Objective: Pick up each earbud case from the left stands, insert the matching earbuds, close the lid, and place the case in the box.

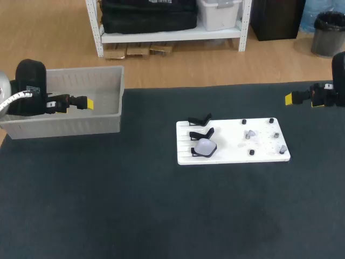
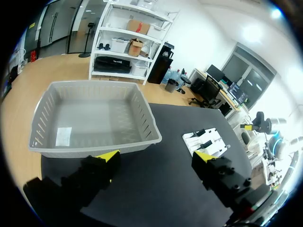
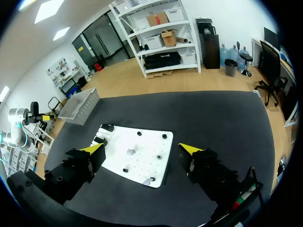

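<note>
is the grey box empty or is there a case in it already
Empty of cases. The left wrist view looks straight into the box and shows a bare floor with only a flat white label on it.

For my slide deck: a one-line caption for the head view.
Left gripper by the grey box, right gripper at the table's right, one earbud case on the white board.

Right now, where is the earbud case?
In the head view the earbud case sits on the black stand nearest the robot at the white board's left end, near the middle of the table, well right of the grey box.
</note>
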Robot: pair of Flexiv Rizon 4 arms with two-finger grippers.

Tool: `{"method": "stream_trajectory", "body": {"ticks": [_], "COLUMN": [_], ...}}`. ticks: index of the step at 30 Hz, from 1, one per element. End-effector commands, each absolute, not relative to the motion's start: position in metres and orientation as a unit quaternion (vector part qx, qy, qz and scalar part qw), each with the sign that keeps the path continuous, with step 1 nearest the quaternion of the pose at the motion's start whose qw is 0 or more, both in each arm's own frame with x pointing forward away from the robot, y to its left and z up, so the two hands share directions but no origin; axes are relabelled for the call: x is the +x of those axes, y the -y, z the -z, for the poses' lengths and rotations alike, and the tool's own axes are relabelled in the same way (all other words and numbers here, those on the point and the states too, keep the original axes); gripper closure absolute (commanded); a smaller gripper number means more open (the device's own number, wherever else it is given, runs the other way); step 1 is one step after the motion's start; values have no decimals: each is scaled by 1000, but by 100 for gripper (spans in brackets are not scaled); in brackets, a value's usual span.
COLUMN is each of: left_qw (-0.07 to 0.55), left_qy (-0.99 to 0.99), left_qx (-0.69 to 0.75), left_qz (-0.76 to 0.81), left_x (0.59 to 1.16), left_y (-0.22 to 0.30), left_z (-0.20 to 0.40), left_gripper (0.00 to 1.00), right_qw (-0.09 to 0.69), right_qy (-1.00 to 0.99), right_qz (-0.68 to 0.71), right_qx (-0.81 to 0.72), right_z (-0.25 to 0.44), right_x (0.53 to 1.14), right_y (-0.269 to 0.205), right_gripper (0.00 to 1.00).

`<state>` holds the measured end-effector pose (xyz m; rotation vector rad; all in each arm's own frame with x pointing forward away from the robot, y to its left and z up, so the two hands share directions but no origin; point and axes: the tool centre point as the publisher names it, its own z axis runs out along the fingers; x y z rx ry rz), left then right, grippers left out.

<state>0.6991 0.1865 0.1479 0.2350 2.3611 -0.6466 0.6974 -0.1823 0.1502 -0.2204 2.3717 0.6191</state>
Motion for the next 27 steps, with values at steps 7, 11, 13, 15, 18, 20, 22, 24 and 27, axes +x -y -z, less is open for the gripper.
{"method": "stream_trajectory", "body": {"ticks": [7,11,13,15,18,20,22,24,27], "left_qw": [330,330,347,401,455,481,483,480,472], "left_qy": [-908,-908,-888,-833,-758,-695,-661,-627,-589], "left_qx": [88,88,113,203,312,385,437,480,530], "left_qz": [243,243,279,322,348,370,372,381,387], "left_x": [700,700,701,700,696,692,690,687,677], "left_y": [-185,-185,-181,-172,-163,-157,-152,-146,-139], "left_z": [-150,-150,-151,-159,-168,-173,-176,-179,-183], "left_gripper": [0,0,0,0,0,0,0,0,0], "right_qw": [333,333,333,333,333,333,333,333,333], "right_qy": [-908,-908,-908,-908,-908,-908,-908,-908,-908], "right_qz": [-239,-239,-239,-239,-239,-239,-239,-239,-239], "right_qx": [-86,-86,-86,-86,-86,-86,-86,-86,-86], "right_z": [-150,-150,-150,-150,-150,-150,-150,-150,-150], "right_x": [698,698,698,698,698,698,698,698,698], "right_y": [183,183,183,183,183,183,183,183,183], "right_gripper": [0,0,0,0,0,0,0,0,0]}}
